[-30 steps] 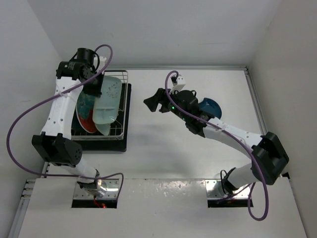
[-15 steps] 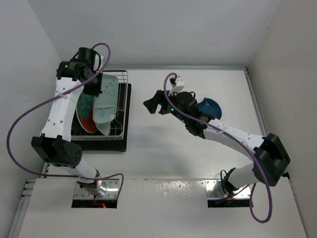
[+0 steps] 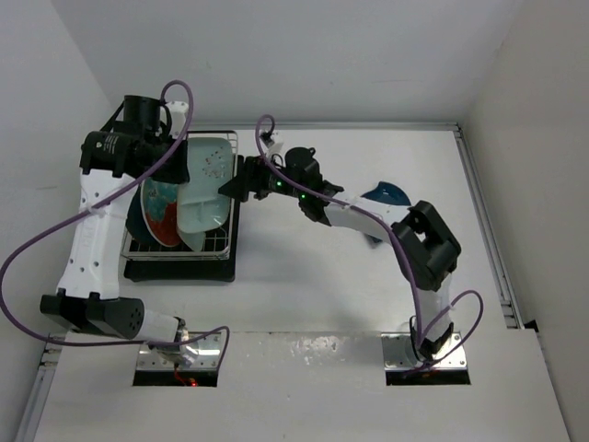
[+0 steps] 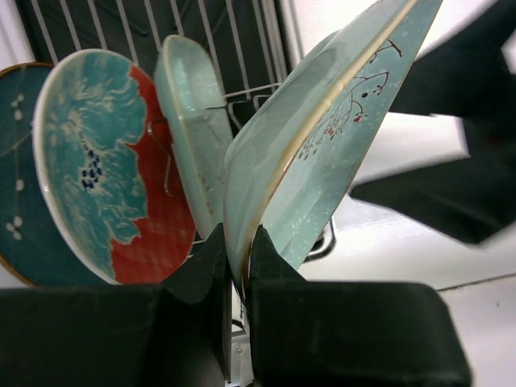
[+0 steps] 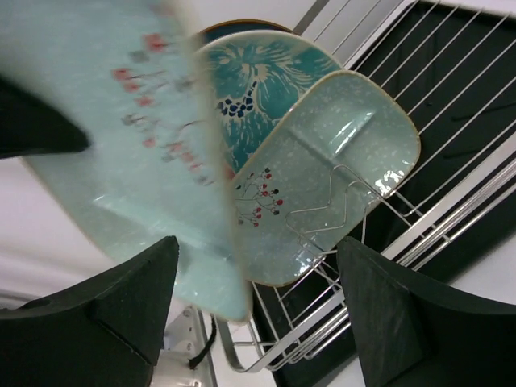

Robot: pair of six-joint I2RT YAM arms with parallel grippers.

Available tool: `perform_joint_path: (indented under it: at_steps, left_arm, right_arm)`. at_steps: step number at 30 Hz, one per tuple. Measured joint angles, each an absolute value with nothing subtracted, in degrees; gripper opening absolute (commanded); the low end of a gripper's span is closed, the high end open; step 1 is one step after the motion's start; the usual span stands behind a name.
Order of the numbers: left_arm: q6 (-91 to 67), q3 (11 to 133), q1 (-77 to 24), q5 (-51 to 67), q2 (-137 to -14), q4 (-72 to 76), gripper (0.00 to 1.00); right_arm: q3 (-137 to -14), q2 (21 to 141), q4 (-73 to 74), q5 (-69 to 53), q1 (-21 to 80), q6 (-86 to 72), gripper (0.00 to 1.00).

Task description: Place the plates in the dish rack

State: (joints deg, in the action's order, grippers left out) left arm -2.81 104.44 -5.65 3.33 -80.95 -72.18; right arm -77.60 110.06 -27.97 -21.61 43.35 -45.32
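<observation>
A white tabletop (image 3: 304, 276), boxed in by plain white walls (image 3: 322, 55), carries the dish rack (image 3: 213, 247) on its black tray (image 3: 184, 273) at the far left, with a teal plate (image 4: 16, 201), a red plate (image 3: 158, 207) and a mint plate (image 3: 198, 216) standing on edge in it. The left end effector (image 4: 239, 242) is clamped on the rim of a second mint plate (image 3: 207, 164) tilted above the rack; the right end effector (image 3: 237, 180), fingers spread, sits just beside the rack's right edge. A dark-blue leaf plate (image 3: 386, 193) lies on the tabletop farther right.
</observation>
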Motion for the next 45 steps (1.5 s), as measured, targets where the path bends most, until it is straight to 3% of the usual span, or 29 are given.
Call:
perform_joint_path:
  at_steps: [3,4,7,8,9,11,15,19,21,27,37,40,41,45]
  left_arm:
    - [-2.1,103.6,-5.6,6.1,-79.7,-72.2,0.0]
    - [-1.9,103.2,-5.5,7.2,-79.5,-72.2,0.0]
    - [-0.4,101.4,-5.0,8.2,-79.4,-71.0,0.0]
    - [0.0,100.8,-4.7,8.7,-79.4,-70.7,0.0]
    - [0.5,100.3,-4.6,9.1,-79.4,-70.5,0.0]
    - [1.0,99.2,-4.0,10.2,-79.1,-69.7,0.0]
    - [3.2,96.9,-3.3,12.1,-78.9,-68.6,0.34]
    - [6.2,95.9,-2.7,15.0,-78.5,-67.3,0.46]
    - [7.2,95.6,-2.3,16.3,-77.8,-67.3,0.46]
    - [8.4,95.4,-1.6,16.0,-74.9,-67.7,0.29]
    - [5.5,91.0,-1.0,13.6,-74.3,-63.8,0.37]
    - [4.6,90.5,-1.0,13.5,-74.3,-62.7,0.29]
    - [4.4,90.5,-1.0,13.5,-74.3,-62.2,0.22]
    - [4.0,90.1,-1.0,13.5,-74.3,-60.9,0.07]
  right_arm:
    - [-77.6,113.3,-32.1,-24.5,42.7,-48.2,0.58]
    - [-77.7,114.4,-33.9,-25.6,42.4,-49.7,0.41]
    - [-77.8,116.5,-40.2,-29.1,42.1,-53.6,0.19]
    - [-77.8,117.0,-42.5,-29.9,42.2,-54.9,0.04]
    - [-77.8,117.5,-44.4,-30.5,42.2,-55.5,0.0]
    - [-77.4,118.8,-48.1,-32.4,42.0,-56.2,0.0]
    - [-75.7,120.4,-52.8,-33.6,41.7,-59.2,0.0]
    - [-75.2,122.1,-58.2,-33.6,41.4,-64.9,0.0]
    - [-75.2,122.9,-60.6,-33.4,40.8,-67.3,0.0]
    - [-75.1,123.6,-64.6,-31.9,38.5,-70.8,0.0]
    - [-75.1,124.0,-66.0,-31.7,39.2,-72.2,0.0]
    - [-75.1,124.5,-66.0,-31.6,39.4,-72.4,0.0]
    - [-75.1,124.7,-65.9,-31.6,39.5,-72.4,0.0]
    - [-75.2,125.2,-65.9,-31.6,39.9,-72.7,0.0]
